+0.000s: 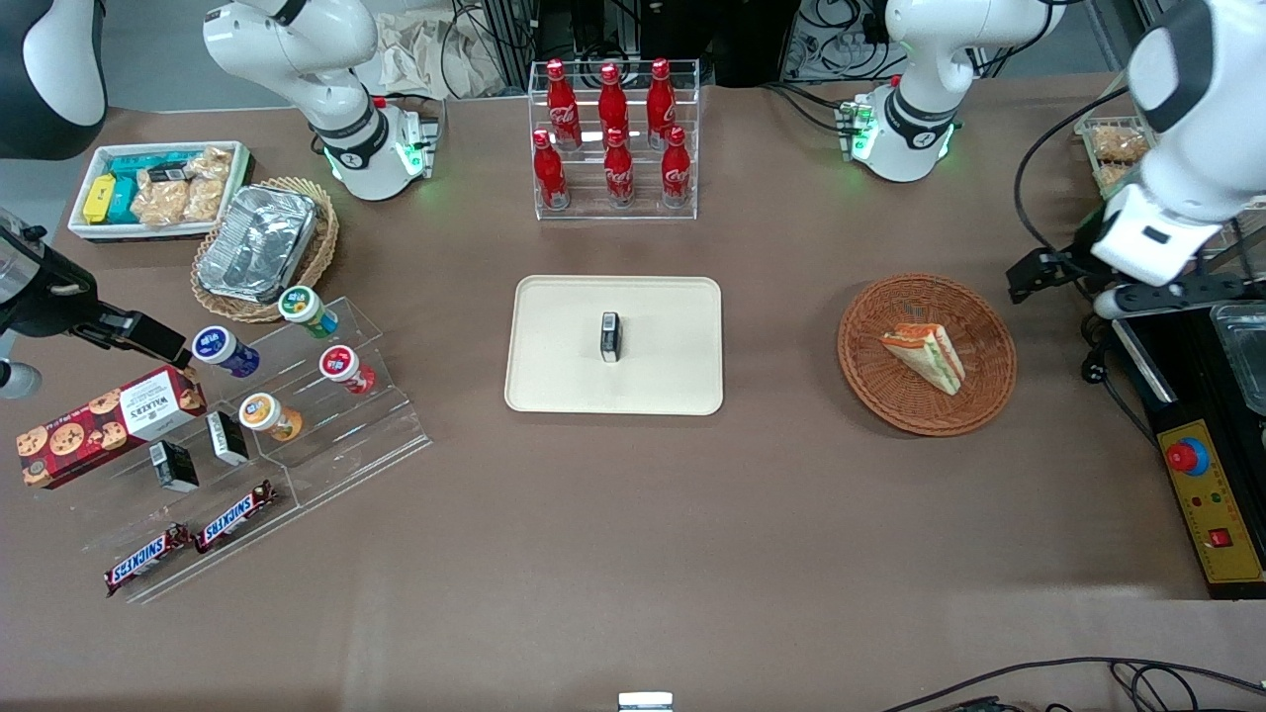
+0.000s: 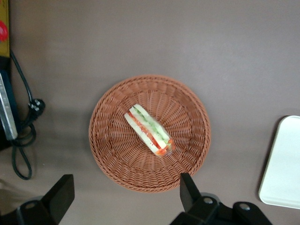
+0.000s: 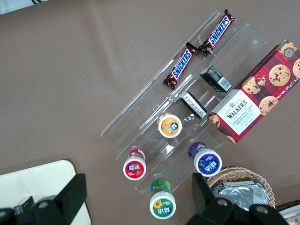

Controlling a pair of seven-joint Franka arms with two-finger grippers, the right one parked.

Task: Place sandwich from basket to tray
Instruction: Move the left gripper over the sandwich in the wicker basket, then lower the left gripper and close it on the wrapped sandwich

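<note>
Snickers bars (image 1: 188,544) lie lowest in the front frame, at the foot of a clear stepped stand (image 1: 326,435) toward the parked arm's end of the table. At mid-frame sits the tray (image 1: 554,386), cream and flat, with a small dark box (image 1: 610,336) standing on it. Above it, at top centre, a clear rack holds red cola bottles (image 1: 613,138). Toward the working arm's end, level with the tray and well apart from it, is the basket (image 1: 870,376). The sandwich (image 1: 926,356) lies on its side in the basket. The gripper (image 2: 124,192) hovers above the basket's rim, its fingers (image 2: 187,187) spread wide and holding nothing, clear of the sandwich.
</note>
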